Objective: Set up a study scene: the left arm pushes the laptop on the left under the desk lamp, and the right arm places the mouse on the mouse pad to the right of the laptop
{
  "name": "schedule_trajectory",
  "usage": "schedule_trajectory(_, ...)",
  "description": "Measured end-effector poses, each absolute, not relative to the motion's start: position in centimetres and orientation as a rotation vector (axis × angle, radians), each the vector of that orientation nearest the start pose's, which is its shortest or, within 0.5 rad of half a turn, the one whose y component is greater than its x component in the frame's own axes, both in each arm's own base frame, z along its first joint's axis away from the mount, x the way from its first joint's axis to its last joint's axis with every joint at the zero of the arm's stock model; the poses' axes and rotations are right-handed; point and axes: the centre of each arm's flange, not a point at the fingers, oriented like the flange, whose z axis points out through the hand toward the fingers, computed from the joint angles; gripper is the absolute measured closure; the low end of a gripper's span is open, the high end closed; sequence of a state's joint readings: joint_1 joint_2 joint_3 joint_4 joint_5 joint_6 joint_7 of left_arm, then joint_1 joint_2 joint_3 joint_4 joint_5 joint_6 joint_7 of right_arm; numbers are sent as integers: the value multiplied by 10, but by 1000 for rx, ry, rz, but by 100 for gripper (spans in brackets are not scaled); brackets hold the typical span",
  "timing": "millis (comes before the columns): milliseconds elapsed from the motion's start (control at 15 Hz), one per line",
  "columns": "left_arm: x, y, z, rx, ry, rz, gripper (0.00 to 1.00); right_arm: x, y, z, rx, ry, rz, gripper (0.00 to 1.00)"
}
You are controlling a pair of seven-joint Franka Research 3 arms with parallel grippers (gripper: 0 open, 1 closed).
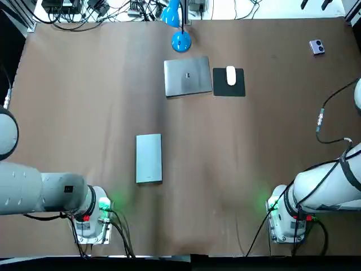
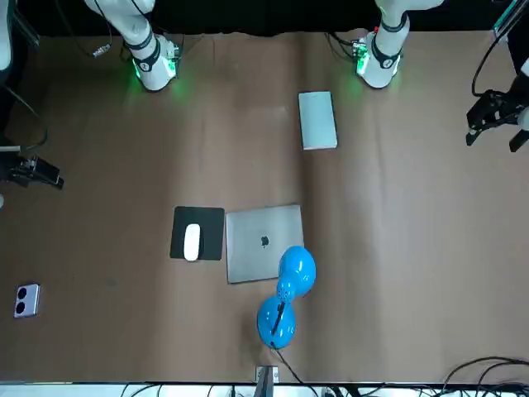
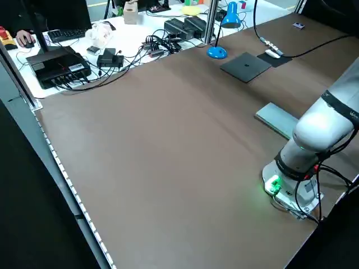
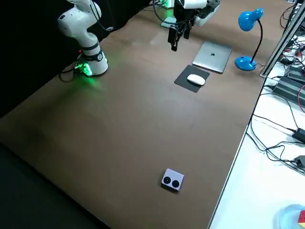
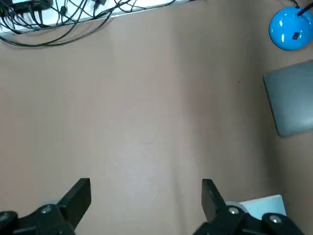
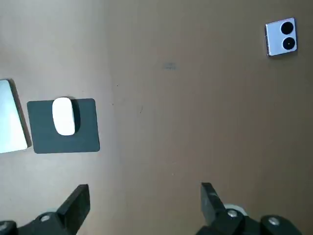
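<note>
In my top view, upper centre, the laptop [image 1: 188, 76] lies just below the desk lamp [image 1: 180, 40], with the mouse [image 1: 230, 75] on the mouse pad [image 1: 237, 88]. The wrist views show the left gripper [image 5: 145, 196] and right gripper [image 6: 145, 198], both spread and empty.

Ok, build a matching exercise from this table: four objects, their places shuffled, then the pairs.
1 white mouse
2 closed silver laptop
3 pale grey flat rectangular slab
4 small silver device with two dark lenses

A alone, far right
B on the black mouse pad
C by the blue desk lamp's base
D nearest the left arm's base

Pairs: 1-B, 2-C, 3-D, 4-A.
</note>
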State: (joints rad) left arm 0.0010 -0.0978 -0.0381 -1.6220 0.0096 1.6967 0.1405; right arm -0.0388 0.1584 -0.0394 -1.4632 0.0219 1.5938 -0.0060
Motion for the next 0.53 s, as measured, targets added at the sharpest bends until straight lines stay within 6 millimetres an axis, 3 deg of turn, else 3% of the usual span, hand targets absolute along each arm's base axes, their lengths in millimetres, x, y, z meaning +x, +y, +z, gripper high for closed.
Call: schedule_trajectory(533,530,-23,671,-3125,97,-213,0,602,-43,586,-3122,114,42,0)
